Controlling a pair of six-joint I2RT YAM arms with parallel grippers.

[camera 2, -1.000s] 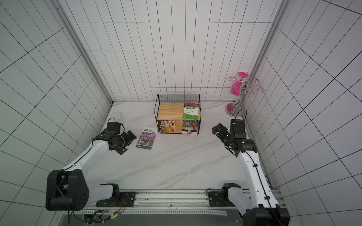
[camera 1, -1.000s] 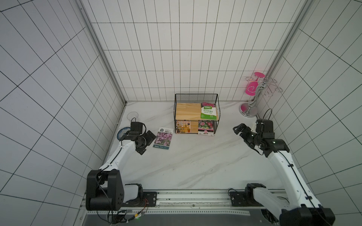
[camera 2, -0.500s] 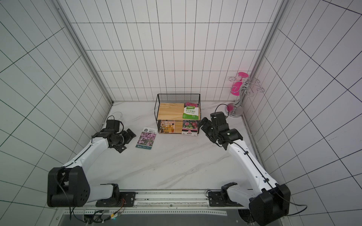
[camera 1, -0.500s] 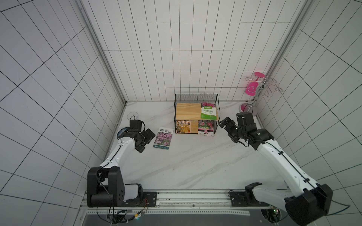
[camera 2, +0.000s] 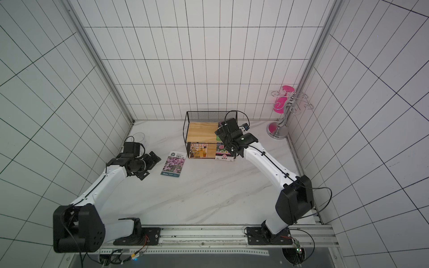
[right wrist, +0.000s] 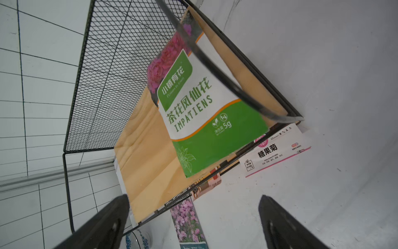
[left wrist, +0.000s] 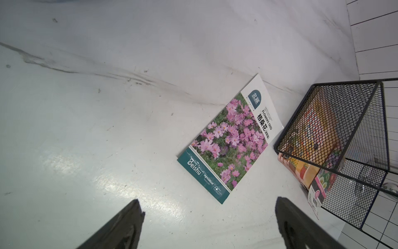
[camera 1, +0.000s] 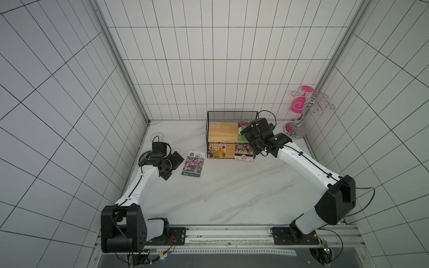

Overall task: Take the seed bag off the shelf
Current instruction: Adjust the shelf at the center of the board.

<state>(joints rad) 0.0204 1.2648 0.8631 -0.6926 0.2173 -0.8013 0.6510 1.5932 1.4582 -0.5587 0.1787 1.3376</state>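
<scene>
The shelf (camera 1: 221, 131) (camera 2: 202, 130) stands at the back of the table. A green and white seed bag (right wrist: 204, 120) lies on the right end of its top board. In both top views my right gripper (camera 1: 249, 135) (camera 2: 223, 135) hovers over that bag and hides most of it. This gripper (right wrist: 193, 200) is open and holds nothing. Two more seed bags, one orange (camera 1: 217, 150) and one pink (camera 1: 243, 151), lean in the lower tier. A purple-flower seed bag (camera 1: 193, 163) (left wrist: 232, 140) lies flat on the table. My left gripper (camera 1: 174, 168) (left wrist: 207, 201) is open beside it.
A chrome stand with pink glasses (camera 1: 301, 111) occupies the back right corner. A blue-patterned dish (camera 1: 143, 157) and a clear cup (camera 1: 157, 137) sit by the left wall, behind my left arm. Tiled walls close in three sides.
My right arm has swung in from the right side toward the shelf, and its gripper now sits over the top board's right end. The left arm has hardly moved.
</scene>
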